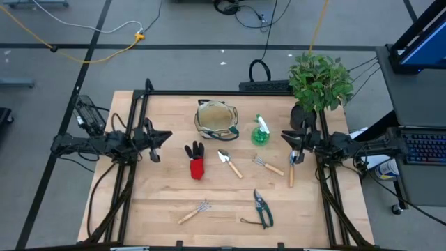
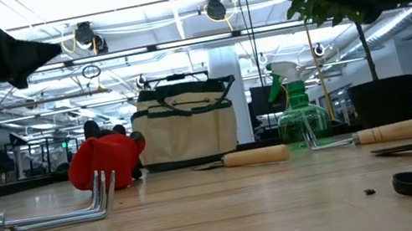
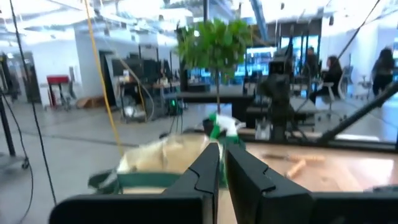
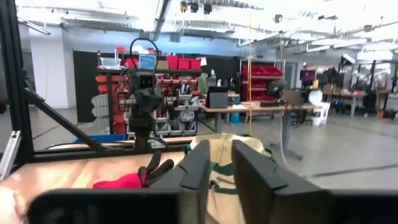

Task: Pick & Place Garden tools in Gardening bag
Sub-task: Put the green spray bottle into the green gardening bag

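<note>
The tan gardening bag (image 1: 216,120) with green trim stands upright at the table's far middle; it also shows in the low view (image 2: 187,127). The green spray bottle (image 1: 260,132) stands to its right. Red-black gloves (image 1: 196,163), a trowel (image 1: 230,164), a fork (image 1: 269,166), a second trowel (image 1: 292,169), a rake (image 1: 194,212) and pruning shears (image 1: 263,209) lie flat on the table. My left gripper (image 1: 166,136) hovers shut at the left, above the table, pointing at the bag. My right gripper (image 1: 284,135) hovers at the right with a narrow gap, empty.
A potted green plant (image 1: 317,87) in a black pot stands at the far right corner, close behind my right arm. A dark frame (image 1: 209,93) runs along the table's far edge and sides. People sit in the room beyond the table (image 3: 329,74).
</note>
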Robot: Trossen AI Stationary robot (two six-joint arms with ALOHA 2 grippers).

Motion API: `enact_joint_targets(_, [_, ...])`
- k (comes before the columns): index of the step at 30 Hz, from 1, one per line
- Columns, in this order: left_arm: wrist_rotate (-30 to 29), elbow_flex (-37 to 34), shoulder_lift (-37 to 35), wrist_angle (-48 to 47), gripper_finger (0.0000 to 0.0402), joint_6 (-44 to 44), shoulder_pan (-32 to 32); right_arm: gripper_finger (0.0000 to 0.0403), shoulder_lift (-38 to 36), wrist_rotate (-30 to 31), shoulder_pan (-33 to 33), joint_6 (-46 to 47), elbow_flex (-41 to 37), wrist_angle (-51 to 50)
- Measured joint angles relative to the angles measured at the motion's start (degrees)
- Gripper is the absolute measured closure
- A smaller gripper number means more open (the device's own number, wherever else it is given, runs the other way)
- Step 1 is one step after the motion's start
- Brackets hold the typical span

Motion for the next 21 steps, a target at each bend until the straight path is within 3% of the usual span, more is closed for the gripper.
enact_joint_targets(5, [1.45,1.50,0.00,1.65,0.0339,2.01,0.00,0.0270,7.08,0.26,0.00,2.65,0.00,6.68])
enact_joint_targets(8, [1.20,2.63,0.41,1.53,0.0307,3.13,0.00,0.0250,10.94,4.74,0.00,2.52,0.08,9.53])
enact_joint_targets(11, [0.98,4.18,1.76,1.57,0.0276,3.42,0.00,0.0246,14.81,9.20,-0.03,3.03,0.98,9.49])
enact_joint_targets(15, [0.96,6.96,5.35,1.52,0.0247,3.14,0.00,0.0251,20.93,9.15,-0.02,4.16,4.37,9.32])
enact_joint_targets(21, [0.96,12.07,13.00,1.50,0.0239,2.77,0.02,0.0249,31.23,10.89,-0.95,5.72,12.44,7.84])
